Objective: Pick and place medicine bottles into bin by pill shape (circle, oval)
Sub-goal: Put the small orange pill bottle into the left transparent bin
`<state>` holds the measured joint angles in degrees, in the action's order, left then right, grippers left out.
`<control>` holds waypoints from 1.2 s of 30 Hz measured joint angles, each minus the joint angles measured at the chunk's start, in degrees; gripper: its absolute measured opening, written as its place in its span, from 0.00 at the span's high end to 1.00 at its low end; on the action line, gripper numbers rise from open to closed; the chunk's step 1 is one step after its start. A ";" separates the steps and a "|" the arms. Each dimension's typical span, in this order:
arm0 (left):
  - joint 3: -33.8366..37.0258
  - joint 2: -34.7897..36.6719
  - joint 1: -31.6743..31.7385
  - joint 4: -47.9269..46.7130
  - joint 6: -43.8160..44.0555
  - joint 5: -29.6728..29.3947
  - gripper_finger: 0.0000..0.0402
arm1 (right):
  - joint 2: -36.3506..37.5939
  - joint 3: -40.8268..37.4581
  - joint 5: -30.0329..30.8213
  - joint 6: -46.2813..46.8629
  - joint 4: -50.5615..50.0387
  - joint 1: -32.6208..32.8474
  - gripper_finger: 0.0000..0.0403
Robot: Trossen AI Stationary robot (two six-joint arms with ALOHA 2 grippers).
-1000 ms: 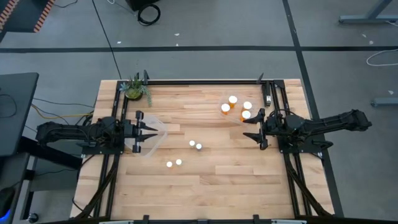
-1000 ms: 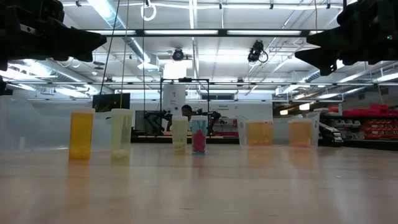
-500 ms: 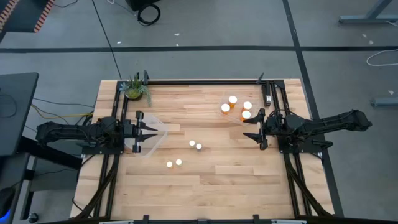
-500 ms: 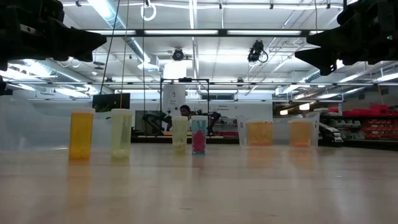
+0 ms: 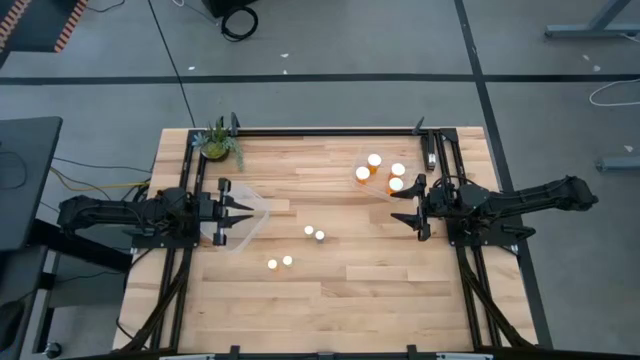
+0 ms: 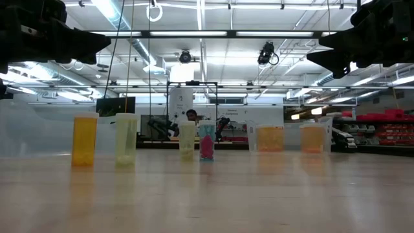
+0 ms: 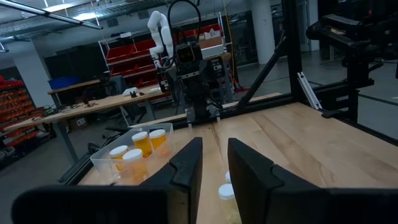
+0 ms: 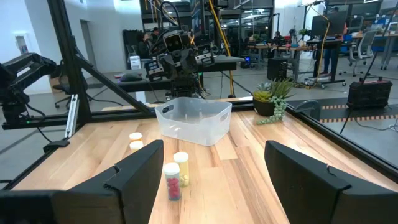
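Four small white-capped medicine bottles stand upright on the wooden table, two at mid-table (image 5: 314,234) and two nearer the front edge (image 5: 280,262). In the low view they are an orange one (image 6: 85,139), a pale one (image 6: 125,138), another pale one (image 6: 187,140) and one with pink pills (image 6: 206,141). Several orange bottles (image 5: 385,172) stand in a clear bin (image 7: 101,159) at the far right. My left gripper (image 5: 245,213) hovers level above an empty clear bin (image 8: 193,118) on the left, with a narrow gap between its fingers (image 7: 214,146). My right gripper (image 5: 402,205) hovers wide open (image 8: 214,152) beside the right bin.
A small green potted plant (image 5: 217,143) sits at the table's far left corner. Black frame rails (image 5: 330,131) run along the far edge and both sides. Bare wood lies between the two arms and toward the near edge.
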<state>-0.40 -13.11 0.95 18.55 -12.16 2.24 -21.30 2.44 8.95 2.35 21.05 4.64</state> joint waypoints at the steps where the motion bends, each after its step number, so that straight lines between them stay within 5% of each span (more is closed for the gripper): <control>1: 0.00 0.00 0.00 0.02 -0.02 0.00 0.78 | 0.00 0.00 0.00 0.00 0.00 0.00 0.29; 6: 0.00 0.00 0.00 1.04 1.52 0.00 0.80 | 0.00 0.00 0.00 0.00 0.01 0.00 0.29; 11: 0.02 0.00 0.00 1.58 18.14 0.07 0.81 | 0.00 0.00 0.00 0.00 0.01 0.00 0.29; 15: 0.00 0.00 0.00 1.62 23.37 0.05 0.80 | 0.00 0.00 0.00 0.00 0.01 0.00 0.29; 23: -0.18 -0.01 0.02 1.72 23.22 0.00 0.82 | 0.00 0.00 0.00 0.00 0.01 0.00 0.29; 27: -4.52 -1.07 0.17 -6.00 20.72 -0.42 0.84 | 0.00 0.00 0.01 0.00 0.01 -0.01 0.29; 36: -14.09 -13.08 -1.25 -16.43 20.77 -0.72 0.79 | 0.00 0.00 0.00 0.00 -0.03 -0.02 0.29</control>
<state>-14.49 -26.18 -0.30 2.12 8.61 1.52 -21.30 2.44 8.95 2.35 21.02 4.62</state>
